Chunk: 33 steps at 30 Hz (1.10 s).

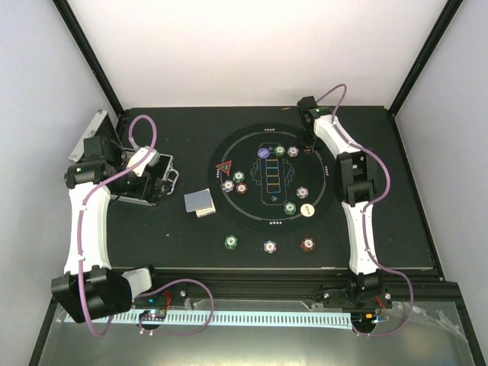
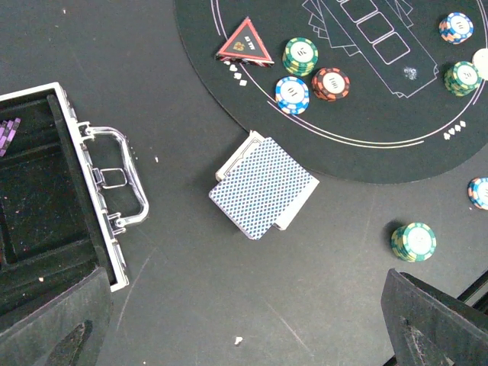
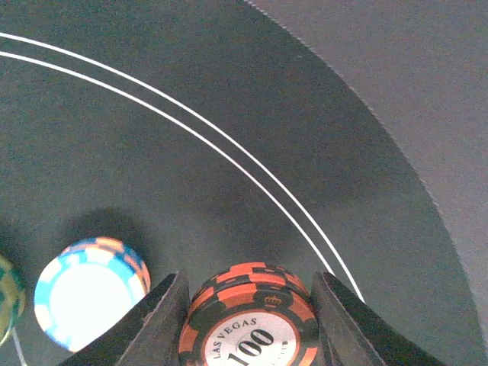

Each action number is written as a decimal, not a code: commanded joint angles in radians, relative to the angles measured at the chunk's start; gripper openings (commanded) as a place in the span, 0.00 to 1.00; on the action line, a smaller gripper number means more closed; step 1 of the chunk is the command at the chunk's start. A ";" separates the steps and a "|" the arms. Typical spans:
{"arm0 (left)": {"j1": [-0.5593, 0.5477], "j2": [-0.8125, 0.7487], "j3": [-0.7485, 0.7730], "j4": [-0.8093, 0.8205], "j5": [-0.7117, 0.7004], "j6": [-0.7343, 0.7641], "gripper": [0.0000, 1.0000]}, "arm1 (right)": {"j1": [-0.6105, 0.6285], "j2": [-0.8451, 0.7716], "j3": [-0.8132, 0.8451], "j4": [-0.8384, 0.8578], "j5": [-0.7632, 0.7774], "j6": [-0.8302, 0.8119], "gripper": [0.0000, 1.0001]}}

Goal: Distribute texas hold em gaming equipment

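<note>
- While your right gripper (image 3: 250, 290) is partly closed, with both fingers pressed against the red-brown chip stack (image 3: 248, 328), that stack sits near the far edge of the round mat (image 3: 114, 99), just beside a pale blue chip (image 3: 88, 293).
- You look to be setting this stack at its spot. Next you'd spread the jaws and rise straight up, without toppling it.
- Your left gripper (image 2: 244, 320) hangs wide open and empty between the case (image 2: 76, 175) and the cards (image 2: 263, 187).

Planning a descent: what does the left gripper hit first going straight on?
Likely bare table, just short of the card deck, with the open case off to one side. The left gripper stands open; depth is unclear.
</note>
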<state>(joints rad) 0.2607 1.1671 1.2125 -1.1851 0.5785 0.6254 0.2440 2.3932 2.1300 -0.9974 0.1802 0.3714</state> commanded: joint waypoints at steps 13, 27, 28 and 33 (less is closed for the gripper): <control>0.009 0.038 0.041 -0.006 0.069 0.000 0.99 | -0.018 0.138 0.131 -0.012 -0.023 -0.003 0.24; 0.008 0.020 0.043 -0.064 0.049 0.046 0.99 | -0.018 -0.028 0.138 -0.094 -0.001 -0.003 0.69; 0.009 0.022 0.044 -0.075 0.043 0.058 0.99 | -0.018 -0.053 0.133 -0.108 0.002 -0.002 0.70; 0.009 0.019 0.034 -0.109 0.003 0.114 0.99 | 0.005 -0.257 -0.058 -0.118 -0.015 0.011 0.73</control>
<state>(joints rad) 0.2607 1.1988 1.2205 -1.2354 0.6067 0.6724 0.2329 2.3287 2.1818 -1.0847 0.1570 0.3721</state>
